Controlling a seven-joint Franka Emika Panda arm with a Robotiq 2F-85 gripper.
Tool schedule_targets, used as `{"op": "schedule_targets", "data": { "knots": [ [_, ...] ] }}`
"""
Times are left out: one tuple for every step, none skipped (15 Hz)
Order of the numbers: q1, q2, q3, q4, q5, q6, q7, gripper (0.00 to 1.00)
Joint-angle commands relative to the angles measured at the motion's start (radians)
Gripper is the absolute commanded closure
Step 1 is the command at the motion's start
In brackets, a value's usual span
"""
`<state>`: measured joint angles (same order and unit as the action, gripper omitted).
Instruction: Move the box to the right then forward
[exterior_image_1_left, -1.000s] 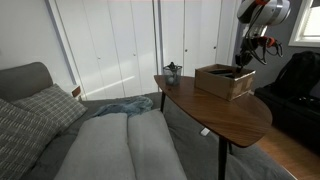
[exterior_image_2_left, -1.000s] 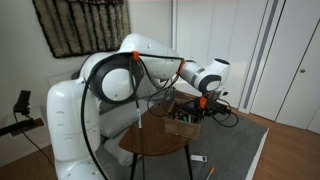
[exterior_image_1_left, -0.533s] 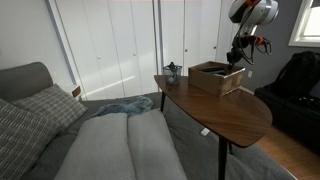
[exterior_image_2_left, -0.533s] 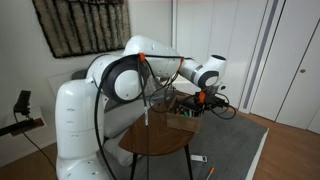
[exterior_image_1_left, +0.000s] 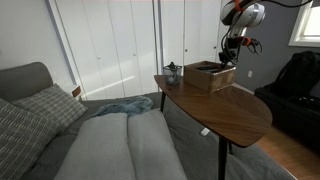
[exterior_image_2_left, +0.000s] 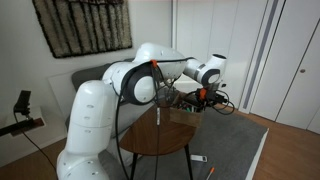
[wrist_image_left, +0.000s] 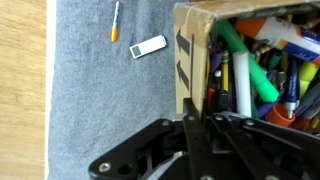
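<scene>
The tan cardboard box (exterior_image_1_left: 208, 76) stands on the far part of the wooden table (exterior_image_1_left: 225, 115). It also shows in an exterior view (exterior_image_2_left: 183, 110). In the wrist view the box (wrist_image_left: 187, 55) is full of markers and pens (wrist_image_left: 245, 70). My gripper (exterior_image_1_left: 229, 63) reaches down at the box's far side. In the wrist view the fingers (wrist_image_left: 192, 115) are shut on the box's cardboard wall, one on each side of it.
A small dark glass-like object (exterior_image_1_left: 172, 72) stands on the table close beside the box. A sofa with cushions (exterior_image_1_left: 60, 130) lies to the left of the table. A white item (wrist_image_left: 148, 46) and an orange pen (wrist_image_left: 116, 22) lie on the grey carpet.
The gripper and the box have moved together across the table toward the dark glass-like object and the white doors. The grip has stayed on the box wall.
</scene>
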<state>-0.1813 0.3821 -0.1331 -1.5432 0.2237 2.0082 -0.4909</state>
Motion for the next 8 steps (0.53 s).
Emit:
{"op": "schedule_targets", "data": {
  "knots": [
    [-0.033,0.086,0.040,0.176,0.000,-0.076,0.057,0.98],
    [-0.036,0.104,0.047,0.208,0.005,-0.091,0.070,0.98],
    [-0.036,0.118,0.053,0.232,0.005,-0.107,0.085,0.98],
    [-0.035,0.131,0.058,0.253,0.001,-0.117,0.098,0.98],
    [-0.032,0.141,0.063,0.269,-0.001,-0.124,0.114,0.98],
    [-0.025,0.151,0.066,0.282,-0.007,-0.122,0.132,0.98],
    [-0.022,0.161,0.072,0.296,-0.007,-0.123,0.147,0.98],
    [-0.020,0.176,0.079,0.316,-0.004,-0.127,0.164,0.98]
  ]
}}
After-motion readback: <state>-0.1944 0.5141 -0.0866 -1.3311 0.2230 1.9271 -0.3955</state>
